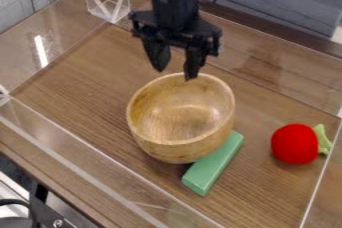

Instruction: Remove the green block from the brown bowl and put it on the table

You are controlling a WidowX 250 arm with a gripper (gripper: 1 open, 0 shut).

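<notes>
The green block [214, 164] lies flat on the table [94, 82], leaning against the near right side of the brown bowl [181, 117]. The bowl's inside shows nothing in it. My gripper [177, 67] hangs pointing down just above the bowl's far rim. It is open, its two dark fingers [193, 64] spread apart with nothing between them. It is well apart from the block.
A red round object [297, 143] with a green stem rests on the table at the right. Low clear acrylic walls [74, 152] run along the table's edges, with a clear bracket [107, 5] at the far left corner.
</notes>
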